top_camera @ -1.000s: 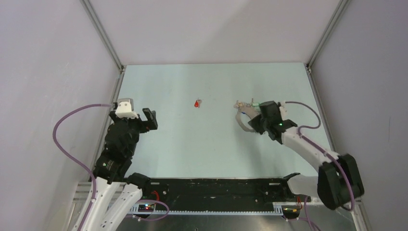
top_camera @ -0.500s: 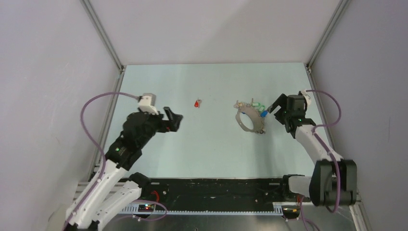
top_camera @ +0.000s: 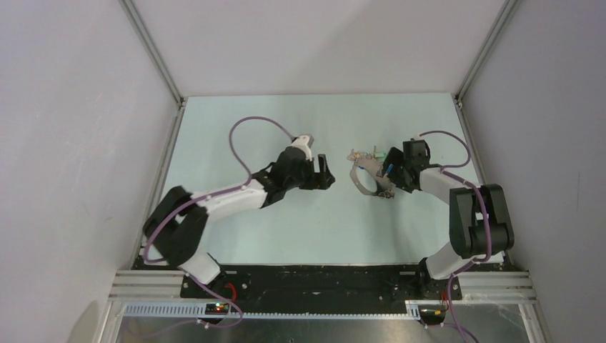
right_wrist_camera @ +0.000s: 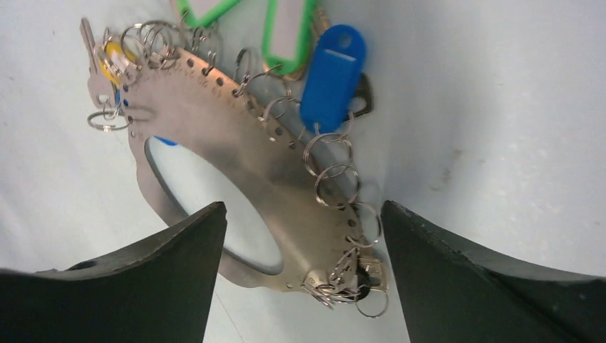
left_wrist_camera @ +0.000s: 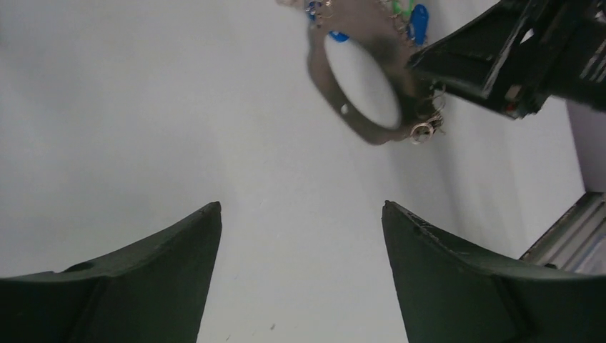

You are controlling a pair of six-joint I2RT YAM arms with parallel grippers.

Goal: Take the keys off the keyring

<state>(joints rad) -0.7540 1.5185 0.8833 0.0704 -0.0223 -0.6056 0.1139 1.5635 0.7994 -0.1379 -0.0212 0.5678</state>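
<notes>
Pale green tabletop (top_camera: 286, 229) fills the overhead view, and the large grey-beige oval metal keyring (top_camera: 359, 183) lies flat on it, right of centre. Small metal keys with coloured plastic tags (top_camera: 374, 153) bunch along its far rim. The black left gripper (top_camera: 327, 173) sits just left of the keyring, pointing at it but apart from it. The black right gripper (top_camera: 390, 175) is at the ring's right edge, over the tagged side; whether it touches cannot be told from here.

At the left wrist camera, the left gripper (left_wrist_camera: 300, 209) has its jaws spread wide, with only bare table between them. The keyring (left_wrist_camera: 334, 106) lies ahead near the top of the view with a blue tag (left_wrist_camera: 419, 21) at its far side. A black finger (left_wrist_camera: 486, 53) of the right gripper reaches over the ring's right rim.

At the right wrist camera, the right gripper (right_wrist_camera: 301, 209) also has its jaws spread, pinching nothing. The keyring (right_wrist_camera: 214, 136) runs diagonally beneath the gap. Punched holes along its outer edge carry thin wire split rings (right_wrist_camera: 332, 168). Beyond them lie the blue tag (right_wrist_camera: 332, 75), green tags (right_wrist_camera: 287, 32) and a yellow tag (right_wrist_camera: 113, 53).
</notes>
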